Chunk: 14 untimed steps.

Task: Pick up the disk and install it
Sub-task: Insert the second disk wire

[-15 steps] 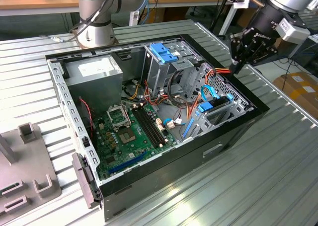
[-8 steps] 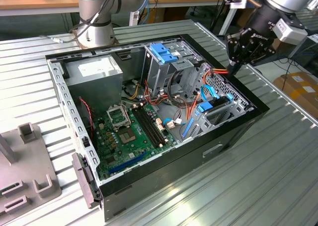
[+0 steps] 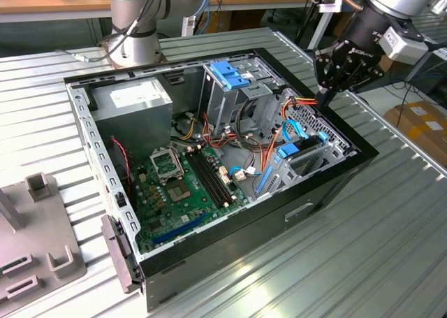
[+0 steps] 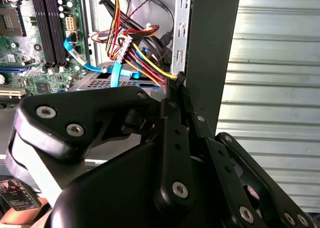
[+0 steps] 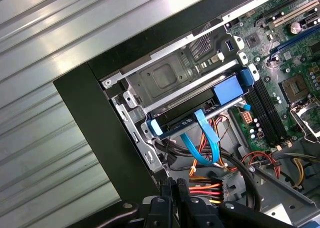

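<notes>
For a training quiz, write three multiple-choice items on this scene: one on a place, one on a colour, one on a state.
1. The gripper hangs:
A. over the power supply
B. over the computer case's edge at the exterior view's right
C. over the grey fixture

2. The flat cable beside the disk is:
A. green
B. light blue
C. white

3. The computer case is:
A. closed
B. standing upright
C. lying open

Answers:
1. B, it is by that rim in the exterior view.
2. B, the first wrist view shows it light blue.
3. C, the motherboard lies bare.
</notes>
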Available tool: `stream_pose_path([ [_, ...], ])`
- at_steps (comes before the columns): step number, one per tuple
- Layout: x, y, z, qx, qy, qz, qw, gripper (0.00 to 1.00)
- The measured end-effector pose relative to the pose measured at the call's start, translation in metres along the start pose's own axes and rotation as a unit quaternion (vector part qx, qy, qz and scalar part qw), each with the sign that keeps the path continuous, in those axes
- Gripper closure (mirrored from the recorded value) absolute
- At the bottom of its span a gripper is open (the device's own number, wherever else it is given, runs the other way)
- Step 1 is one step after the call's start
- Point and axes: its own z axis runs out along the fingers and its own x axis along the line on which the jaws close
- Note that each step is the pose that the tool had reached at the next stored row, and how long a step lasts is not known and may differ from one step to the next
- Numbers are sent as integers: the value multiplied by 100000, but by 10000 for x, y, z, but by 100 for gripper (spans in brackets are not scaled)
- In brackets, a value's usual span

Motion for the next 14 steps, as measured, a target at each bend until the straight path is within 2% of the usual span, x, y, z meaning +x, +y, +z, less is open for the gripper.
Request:
stream_pose_path([
  [3, 0, 0, -5, -1, 3, 0, 100000, 84],
  [10, -4, -3, -88, 4, -4, 1, 100000, 84],
  [14, -4, -4, -91, 4, -2, -1, 100000, 84],
])
